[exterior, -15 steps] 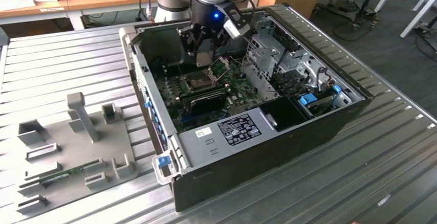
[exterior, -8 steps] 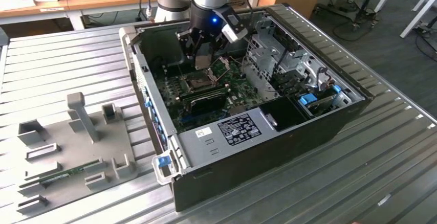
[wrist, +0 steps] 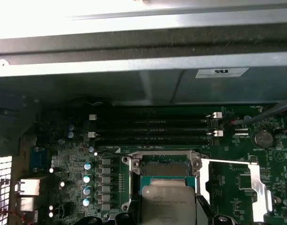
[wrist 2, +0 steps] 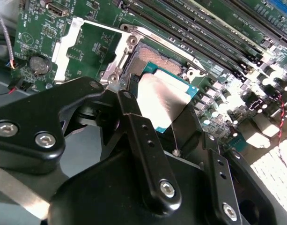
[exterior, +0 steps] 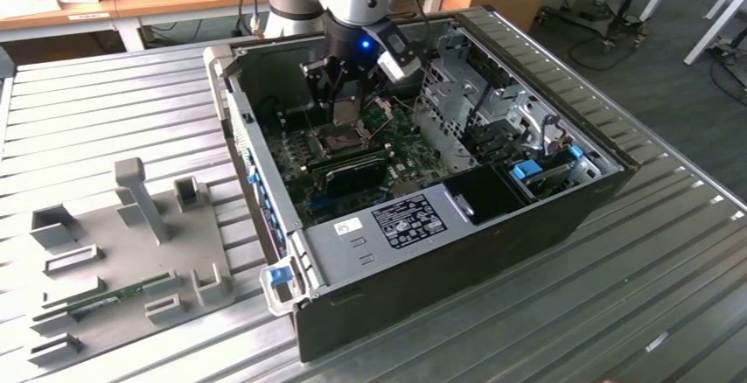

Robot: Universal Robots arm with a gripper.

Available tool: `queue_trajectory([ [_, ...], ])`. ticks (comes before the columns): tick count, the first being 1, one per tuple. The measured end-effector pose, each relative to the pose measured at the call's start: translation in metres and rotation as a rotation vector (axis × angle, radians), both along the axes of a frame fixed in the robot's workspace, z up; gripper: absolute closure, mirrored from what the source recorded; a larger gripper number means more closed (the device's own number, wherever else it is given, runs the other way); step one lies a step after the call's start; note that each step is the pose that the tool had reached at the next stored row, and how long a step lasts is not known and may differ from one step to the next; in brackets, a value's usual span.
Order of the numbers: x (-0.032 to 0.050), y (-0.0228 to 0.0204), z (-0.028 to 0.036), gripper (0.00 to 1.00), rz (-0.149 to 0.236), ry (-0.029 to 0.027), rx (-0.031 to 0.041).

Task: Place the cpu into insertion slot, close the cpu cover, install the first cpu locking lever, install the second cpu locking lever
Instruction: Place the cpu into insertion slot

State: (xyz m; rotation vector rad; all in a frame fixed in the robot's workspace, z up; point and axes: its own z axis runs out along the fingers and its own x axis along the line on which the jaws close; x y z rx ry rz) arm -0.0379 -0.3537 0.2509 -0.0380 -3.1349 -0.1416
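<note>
My gripper [exterior: 346,117] reaches down into the open computer case [exterior: 561,217] and is shut on the cpu [wrist 2: 162,98], a thin square chip with a dull grey top. In both wrist views the cpu [wrist: 167,201] hangs tilted just above the insertion slot [wrist: 164,168], partly overlapping it, with a black finger [wrist 2: 143,140] on each side. The slot [wrist 2: 155,58] lies open, its contact field bare. The cpu cover [wrist 2: 68,40], a silvery frame with a window, is swung back flat beside the slot. The locking levers cannot be made out.
Memory slots [wrist: 152,131] run along one side of the socket, and capacitors [wrist: 88,178] stand beside it. Case walls and a drive cage [exterior: 491,112] surround the board. A grey fixture plate [exterior: 129,252] lies on the slatted table at the exterior view's left.
</note>
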Motion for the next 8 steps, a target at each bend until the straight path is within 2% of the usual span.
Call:
queue_trajectory([
  [8, 0.0000, 0.0000, -0.0019, 0.46, 0.000, 0.0000, 0.0000],
])
